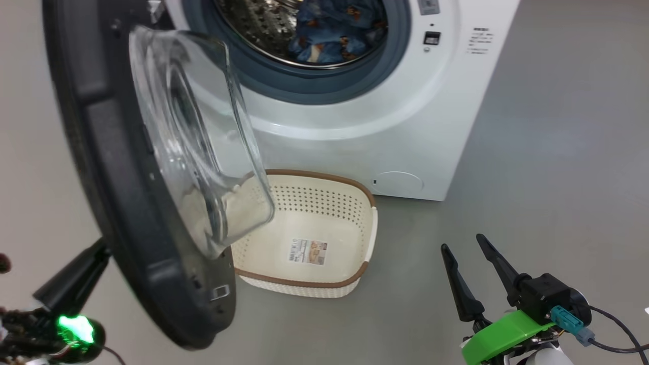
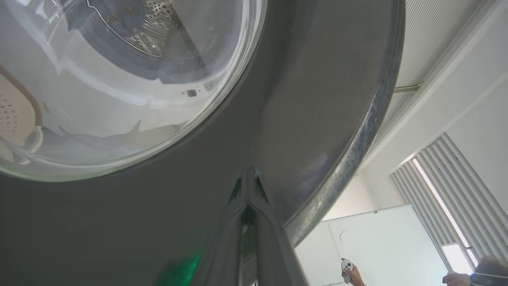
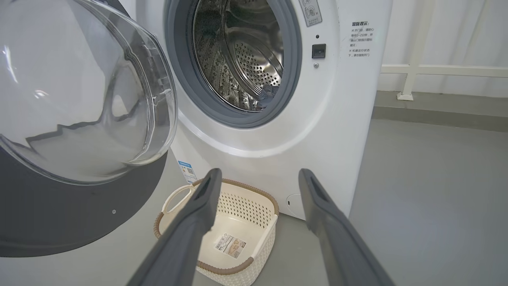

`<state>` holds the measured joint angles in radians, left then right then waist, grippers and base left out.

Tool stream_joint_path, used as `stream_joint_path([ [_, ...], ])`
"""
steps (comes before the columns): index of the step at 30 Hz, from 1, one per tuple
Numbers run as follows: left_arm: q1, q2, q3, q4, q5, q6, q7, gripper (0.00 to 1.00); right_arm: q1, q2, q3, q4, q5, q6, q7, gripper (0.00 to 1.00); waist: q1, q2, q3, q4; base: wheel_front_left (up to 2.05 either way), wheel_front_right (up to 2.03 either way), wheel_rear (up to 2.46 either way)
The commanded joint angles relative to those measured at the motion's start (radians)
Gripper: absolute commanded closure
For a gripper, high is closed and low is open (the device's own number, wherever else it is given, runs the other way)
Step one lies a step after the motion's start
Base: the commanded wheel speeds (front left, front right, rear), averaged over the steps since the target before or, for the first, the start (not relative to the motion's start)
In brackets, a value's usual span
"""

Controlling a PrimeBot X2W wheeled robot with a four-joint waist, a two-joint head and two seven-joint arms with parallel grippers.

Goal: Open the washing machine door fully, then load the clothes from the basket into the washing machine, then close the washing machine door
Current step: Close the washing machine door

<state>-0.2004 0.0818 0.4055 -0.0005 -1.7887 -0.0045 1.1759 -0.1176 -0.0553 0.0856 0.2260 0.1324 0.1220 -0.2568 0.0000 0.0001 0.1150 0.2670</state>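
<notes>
The washing machine stands at the top of the head view, and the clothes, blue with small bears, lie in its steel drum. The washing machine door hangs open on the left, its glass bowl facing the machine. My left gripper is shut, with its tips against the door's dark outer face below the glass. The basket sits on the floor before the machine, with just a label on its bottom. My right gripper is open, right of the basket and holding nothing.
Grey floor stretches to the right of the machine. The door's lower edge overhangs the basket's left end. A person's hand with a small white device shows past the door, near a whiteboard. A white rail runs along the wall.
</notes>
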Motion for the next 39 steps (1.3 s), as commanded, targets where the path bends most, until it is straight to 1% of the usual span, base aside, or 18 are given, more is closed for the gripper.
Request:
stream_joint_path([
  [1,-0.006,0.02,0.018,-0.044,-0.006,-0.009,0.002,1.0,0.005,0.005,0.027,-0.028,0.013,0.009,-0.005,0.0,0.0,-0.0001,0.002,-0.021,0.0,0.0,0.0],
  [7,-0.006,-0.015,-0.034,-0.07,-0.001,-0.022,-0.047,1.0,0.009,0.005,0.03,-0.03,0.025,0.009,-0.005,0.0,0.0,-0.0001,0.009,-0.079,0.0,0.0,0.0],
  [9,-0.009,-0.019,-0.053,-0.069,0.012,-0.03,-0.063,1.0,0.01,0.005,0.03,-0.033,0.027,0.009,-0.005,0.0,0.0,-0.0001,0.011,-0.103,0.0,0.0,0.0],
  [17,-0.036,-0.028,-0.106,-0.056,0.003,-0.036,-0.108,1.0,0.008,0.005,0.027,-0.049,0.035,0.009,-0.005,0.0,0.0,-0.0001,0.03,-0.206,0.0,0.0,0.0],
  [21,-0.054,-0.029,-0.126,-0.043,0.027,-0.056,-0.138,1.0,0.008,0.005,0.026,-0.059,0.049,0.009,-0.005,0.0,0.0,-0.0001,0.042,-0.261,0.0,0.0,0.0],
  [28,-0.095,-0.03,-0.11,-0.011,0.036,-0.069,-0.187,1.0,0.009,0.005,0.02,-0.082,0.053,0.009,-0.005,0.0,0.0,-0.0001,0.062,-0.365,0.0,0.0,0.0],
  [34,-0.141,-0.029,-0.083,0.035,0.061,-0.09,-0.243,1.0,0.013,0.005,0.02,-0.097,0.062,0.009,-0.005,0.0,0.0,-0.0001,0.081,-0.443,0.0,0.0,0.0],
  [39,-0.193,-0.028,-0.069,0.082,0.09,-0.101,-0.291,1.0,0.011,0.005,0.023,-0.105,0.068,0.009,-0.005,0.0,0.0,-0.0001,0.092,-0.47,0.0,0.0,0.0],
])
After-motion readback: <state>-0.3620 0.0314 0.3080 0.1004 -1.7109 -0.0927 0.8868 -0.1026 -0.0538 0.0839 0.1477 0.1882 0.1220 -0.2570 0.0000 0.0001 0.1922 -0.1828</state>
